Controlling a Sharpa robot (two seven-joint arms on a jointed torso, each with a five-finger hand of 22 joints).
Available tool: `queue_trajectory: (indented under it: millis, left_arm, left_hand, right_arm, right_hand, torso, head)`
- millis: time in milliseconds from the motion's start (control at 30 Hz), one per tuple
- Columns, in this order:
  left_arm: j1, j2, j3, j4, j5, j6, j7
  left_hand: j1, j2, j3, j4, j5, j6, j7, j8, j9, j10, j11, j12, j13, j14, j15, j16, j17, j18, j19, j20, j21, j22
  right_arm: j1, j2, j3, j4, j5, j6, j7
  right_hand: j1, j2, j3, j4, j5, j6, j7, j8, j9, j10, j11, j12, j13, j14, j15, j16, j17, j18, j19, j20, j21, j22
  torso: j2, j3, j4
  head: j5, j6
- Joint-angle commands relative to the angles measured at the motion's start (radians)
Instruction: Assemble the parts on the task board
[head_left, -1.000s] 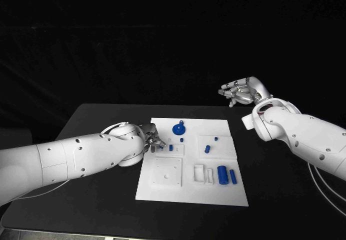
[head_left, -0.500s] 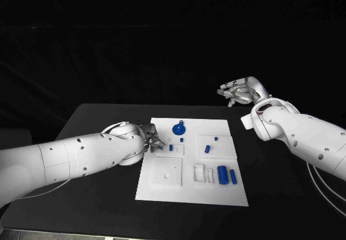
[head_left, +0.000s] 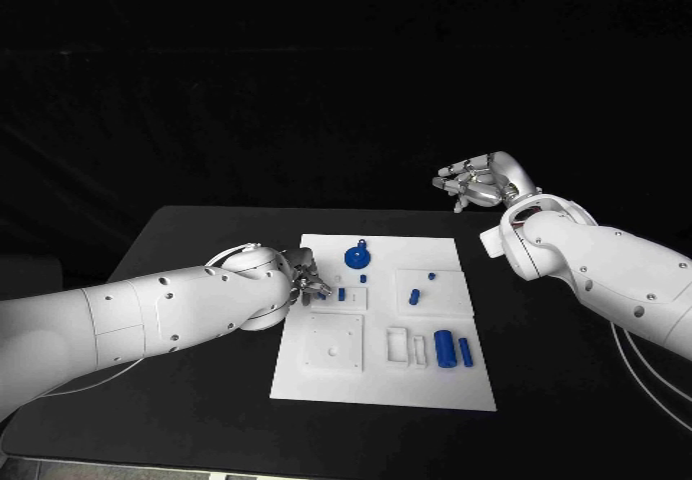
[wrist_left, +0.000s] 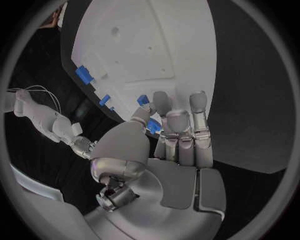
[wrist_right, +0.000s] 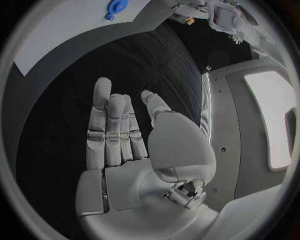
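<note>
L silver multi-fingered hand (head_left: 300, 278) at left edge of flat white rectangular task board (head_left: 332, 382), pinching small blue plastic part (wrist_left: 152, 126) betw thumb & fingertips. R silver hand (head_left: 477, 184) raised beyond table's far edge, well apart from board, fingers partly curled, nothing held. Other blue parts (head_left: 453, 348) on board.

**Surfaces: matt white, glossy blue, brushed silver**

We see the task board (head_left: 335, 385) as a smooth white plate with a matt finish, like plastic. The blue parts (head_left: 446, 348) on it look like smooth plastic with a light shine. The worktop (head_left: 188, 270) is black and matt. The left hand (wrist_left: 178, 145) and the right hand (wrist_right: 134, 150) look like silver metal with a satin finish. We see the arm shells (head_left: 173, 310) as smooth white plastic, a little glossy.
</note>
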Motion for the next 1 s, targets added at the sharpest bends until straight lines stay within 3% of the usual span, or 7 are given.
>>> queue_trajectory:
  millis: [33, 1000]
  left_arm:
    - [-0.003, 0.003, 0.000, 0.001, -0.013, 0.015, 0.011]
    - [-0.004, 0.003, 0.000, -0.003, -0.016, 0.085, 0.008]
  left_hand:
    - [0.007, 0.003, 0.075, -0.073, 0.003, 0.047, -0.055, 0.003, 0.001, 0.041, -0.003, 0.003, 0.002, 0.005, 0.000, -0.004, 0.000, 0.005, -0.004, 0.004, 0.006, 0.014]
    - [0.014, 0.000, 0.075, -0.075, 0.002, 0.045, -0.054, 0.005, -0.002, 0.041, -0.003, 0.000, 0.003, 0.004, 0.000, -0.004, 0.002, 0.005, -0.007, 0.005, 0.008, 0.015]
  right_arm:
    - [0.000, 0.001, 0.001, 0.003, -0.001, 0.011, 0.012]
    - [0.000, 0.003, 0.001, 0.003, -0.003, 0.018, 0.012]
  right_hand:
    - [-0.003, -0.008, 0.008, 0.002, 0.008, -0.002, 0.002, -0.005, -0.001, -0.003, -0.001, 0.004, -0.002, -0.004, 0.000, 0.001, -0.002, 0.011, 0.036, 0.005, 0.003, -0.002]
    - [-0.006, -0.010, 0.010, 0.005, 0.016, -0.002, 0.002, -0.005, -0.001, -0.004, -0.001, 0.005, -0.004, -0.004, 0.000, 0.002, -0.003, 0.011, 0.035, 0.005, 0.007, -0.006]
  torso:
    - [0.000, 0.0000, 0.0009]
    - [0.001, -0.0009, 0.0032]
  head:
    - [-0.001, -0.001]
    - [-0.002, -0.005]
